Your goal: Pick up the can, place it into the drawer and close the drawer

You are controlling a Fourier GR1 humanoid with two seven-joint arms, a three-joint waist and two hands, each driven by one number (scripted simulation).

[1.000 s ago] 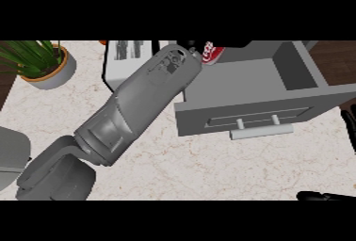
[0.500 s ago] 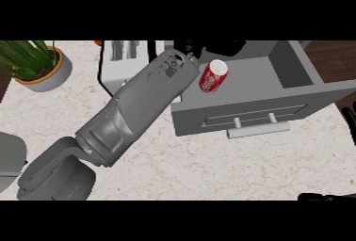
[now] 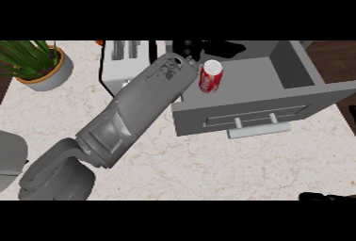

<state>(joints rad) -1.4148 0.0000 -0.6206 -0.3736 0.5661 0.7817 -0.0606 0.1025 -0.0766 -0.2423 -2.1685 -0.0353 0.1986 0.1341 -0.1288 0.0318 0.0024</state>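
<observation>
Red can (image 3: 211, 77) is seen upright inside the open grey drawer (image 3: 306, 96), by its left wall. Left hand (image 3: 186, 48), behind the can, is mostly hidden, its grasp untellable. Placing is judged nearly done; pushing the drawer front shut is called for next.

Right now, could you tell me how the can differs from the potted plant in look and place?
The can is red with a pale top; the potted plant has green leaves in a grey pot. The can stands in the open drawer; the potted plant sits on the counter at far left. Both stand upright.
</observation>
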